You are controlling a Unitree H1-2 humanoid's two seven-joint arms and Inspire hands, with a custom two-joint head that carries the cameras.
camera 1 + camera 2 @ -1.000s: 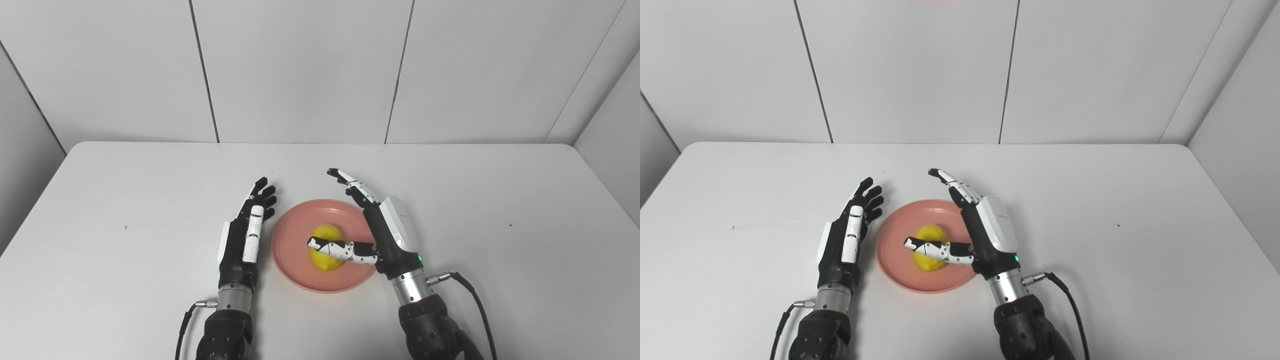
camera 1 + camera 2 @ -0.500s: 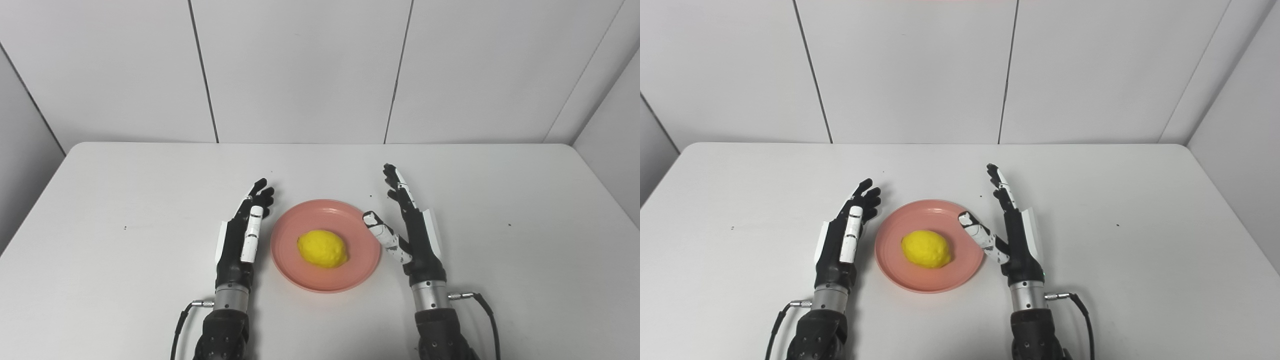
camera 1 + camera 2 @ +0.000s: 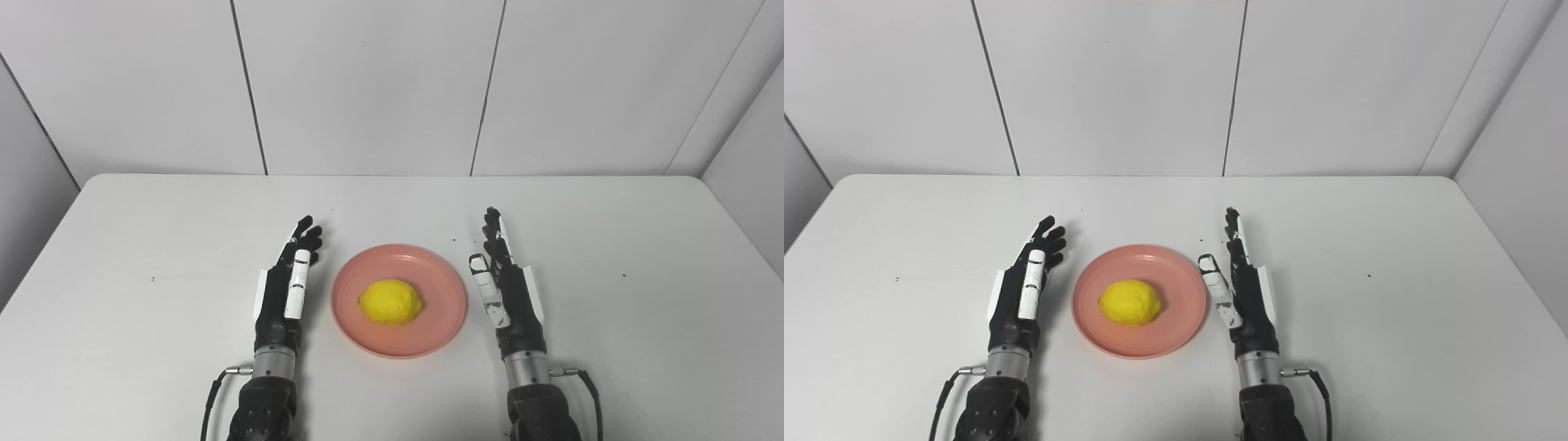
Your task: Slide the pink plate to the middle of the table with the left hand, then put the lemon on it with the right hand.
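Observation:
A pink plate (image 3: 432, 331) rests near the middle of the white table (image 3: 122, 245), towards my front edge. A yellow lemon (image 3: 391, 302) lies on the plate, loose. My left hand (image 3: 285, 288) is open just left of the plate, fingers stretched forward, a small gap from the rim. My right hand (image 3: 507, 288) is open just right of the plate, fingers pointing away from me, holding nothing.
White wall panels (image 3: 367, 86) stand behind the table's far edge. A few small dark specks (image 3: 152, 279) dot the tabletop. Cables (image 3: 211, 398) run from both wrists near the bottom edge.
My right hand let go of the lemon and drew back to the right of the plate. The lemon now lies free on the plate. My left hand shifted slightly left.

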